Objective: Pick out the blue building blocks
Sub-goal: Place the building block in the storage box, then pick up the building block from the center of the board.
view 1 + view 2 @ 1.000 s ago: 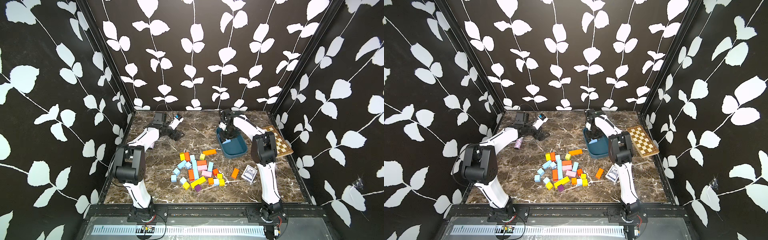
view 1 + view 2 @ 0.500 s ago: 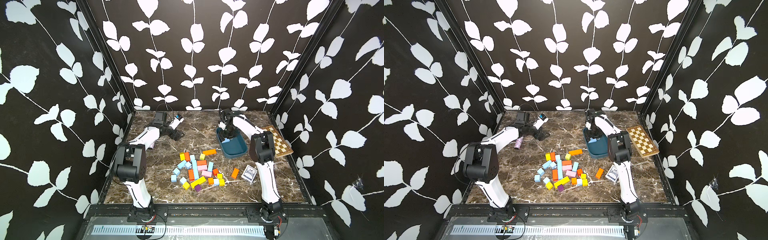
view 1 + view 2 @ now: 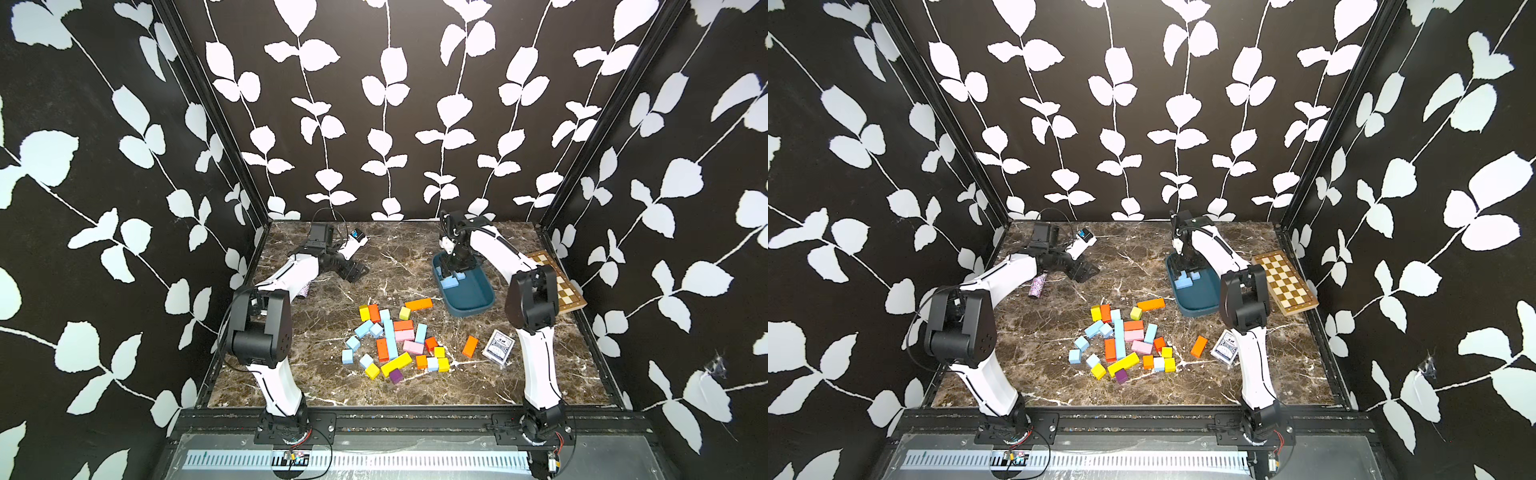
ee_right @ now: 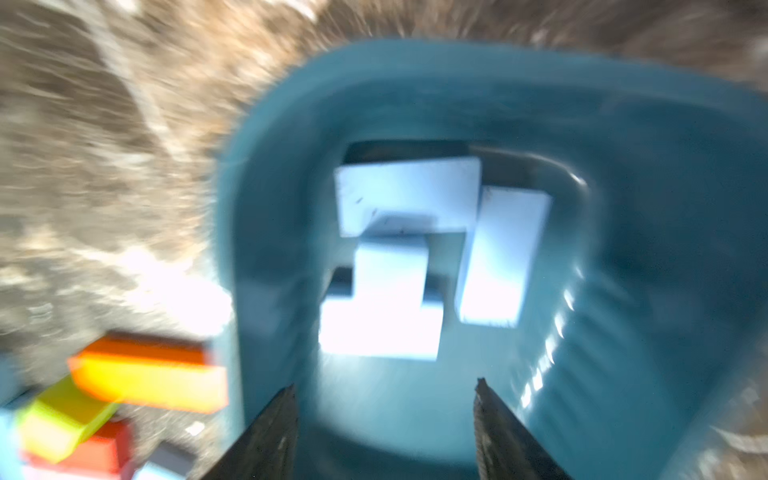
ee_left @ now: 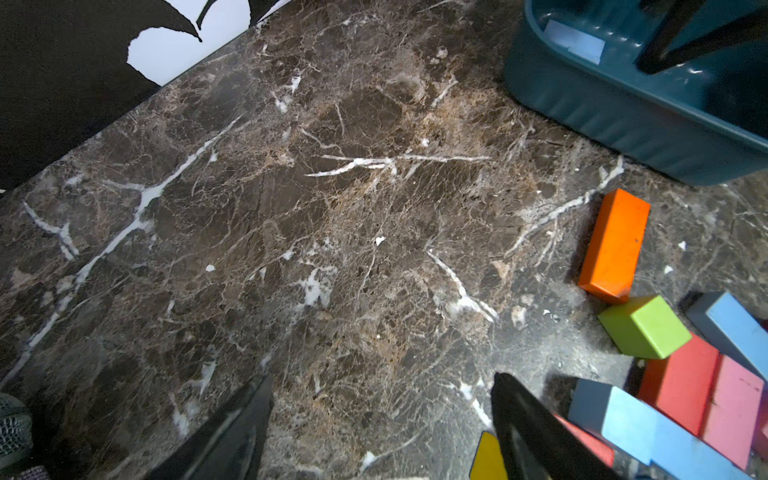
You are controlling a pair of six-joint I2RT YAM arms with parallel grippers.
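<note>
The left arm [image 3: 291,272] and the right arm [image 3: 496,251] are built alike. Smooth white shells cover the long links, and bulky matte-black joint housings [image 3: 259,328] sit between them, dotted with small round screw holes. Each arm stands on a black base plate [image 3: 291,428] bolted along the desk's front edge. A thin black cable [image 3: 331,451] loops out below the left base. The left gripper [image 5: 382,380] and the right gripper [image 4: 384,384] carry black fingers tapering to points.

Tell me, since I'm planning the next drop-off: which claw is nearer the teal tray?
Right. The right claw hangs open over the teal tray and its blue blocks; the left claw sits apart from it, above the table.
</note>
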